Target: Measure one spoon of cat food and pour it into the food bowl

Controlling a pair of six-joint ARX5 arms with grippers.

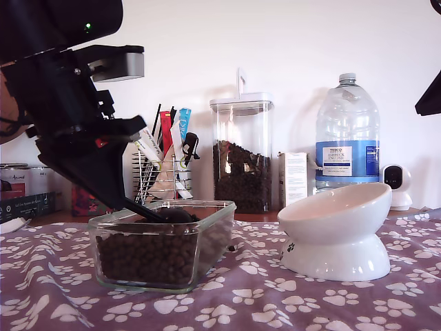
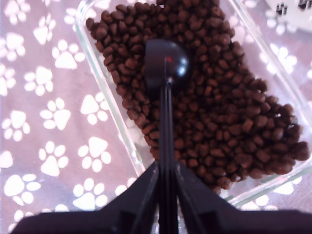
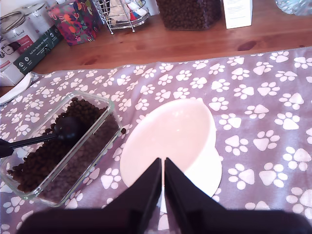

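my first gripper (image 2: pixel 165 190) holds the spoon (image 2: pixel 165 68) over the cat food (image 2: pixel 219 107); my second gripper (image 3: pixel 162 187) is closed above the food bowl (image 3: pixel 170 141)

exterior: low, side-on | wrists: steep, downward — all share glass dish (image 1: pixel 162 245)

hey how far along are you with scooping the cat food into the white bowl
Done: my first end effector is shut on the spoon, and its cup rests on the cat food in the glass dish. In hand: the scoop itself; the cup looks turned dome-up, so nothing is measured yet. Left: fill, lift, carry and pour into the food bowl, which looks empty. My second end effector hovers shut above it.
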